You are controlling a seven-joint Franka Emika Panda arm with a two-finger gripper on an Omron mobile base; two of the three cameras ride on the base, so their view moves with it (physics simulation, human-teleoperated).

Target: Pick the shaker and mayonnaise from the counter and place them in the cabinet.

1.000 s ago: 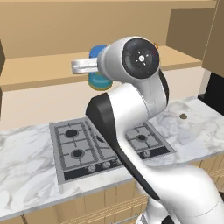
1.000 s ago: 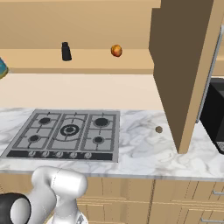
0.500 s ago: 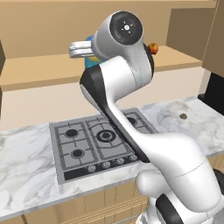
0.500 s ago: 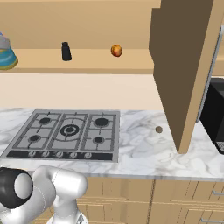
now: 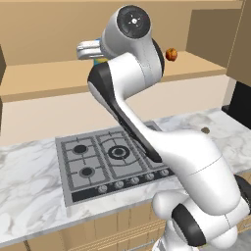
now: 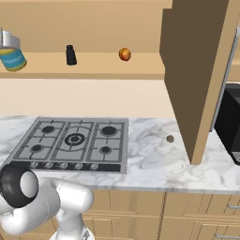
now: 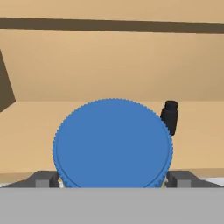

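The arm (image 5: 147,122) is glossy white with rounded shells and dark bands at its joints; a round grey cap with small screws covers one joint.

Light wood shelf (image 6: 98,65) of the cabinet, the mayonnaise (image 6: 12,57) held in the gripper above its left end, a small dark shaker (image 6: 71,55) upright to its right, and a round orange-red fruit (image 6: 124,54) further right. Below, the marble surface (image 6: 150,159) carries a small brown object (image 6: 170,138) beside the inset hob (image 6: 72,143).
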